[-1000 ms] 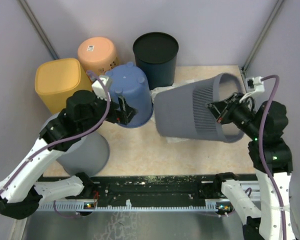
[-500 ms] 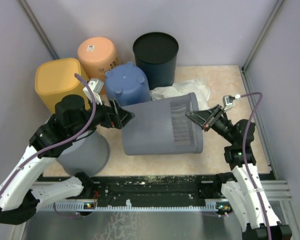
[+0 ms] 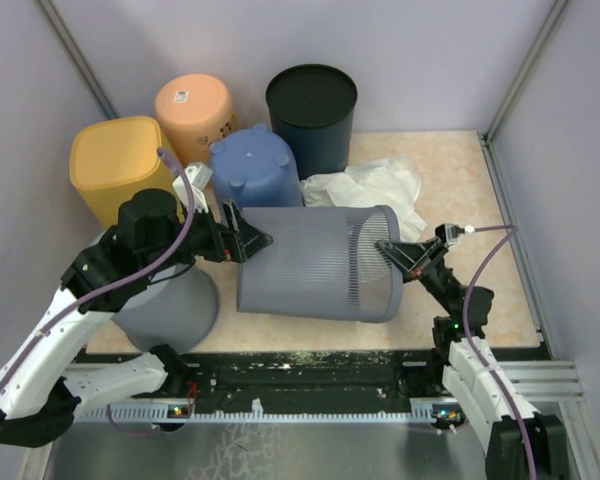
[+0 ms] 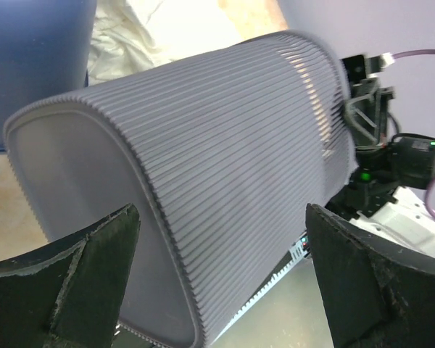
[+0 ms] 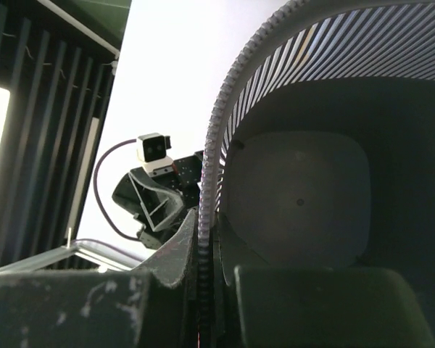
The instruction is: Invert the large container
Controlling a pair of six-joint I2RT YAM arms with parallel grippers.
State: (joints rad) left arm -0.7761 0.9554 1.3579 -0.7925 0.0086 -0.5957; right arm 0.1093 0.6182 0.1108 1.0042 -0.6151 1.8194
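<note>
The large grey ribbed plastic container (image 3: 315, 262) is held up on its side in the air over the beige table (image 3: 480, 200), just in front of a crumpled white sheet (image 3: 375, 185), so by my reckoning the turn is about half done: the mouth has yet to be brought down flat onto the table with the base on top. Its long axis runs nearly level across the table, open mouth facing the robot's right and closed base facing its left. The right gripper (image 3: 394, 258) is clamped on the mouth rim, while the left gripper (image 3: 248, 235) stands wide apart around the base end, gripping nothing.
</note>
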